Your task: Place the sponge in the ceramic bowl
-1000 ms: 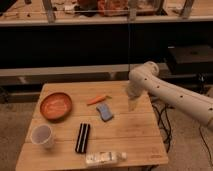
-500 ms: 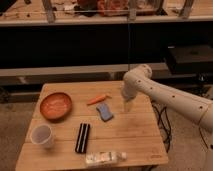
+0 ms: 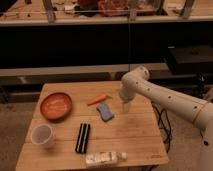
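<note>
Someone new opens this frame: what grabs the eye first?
The white arm coming in from the picture's right, its gripper hanging over the wooden table beside the sponge. Then the orange-brown bowl at the table's left, with the carrot lying between bowl and gripper.

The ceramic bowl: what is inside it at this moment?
The ceramic bowl shows only its bare, paler inside; nothing covers it. The sponge lies on the table to its right. The gripper hangs over the table, right of the sponge.
</note>
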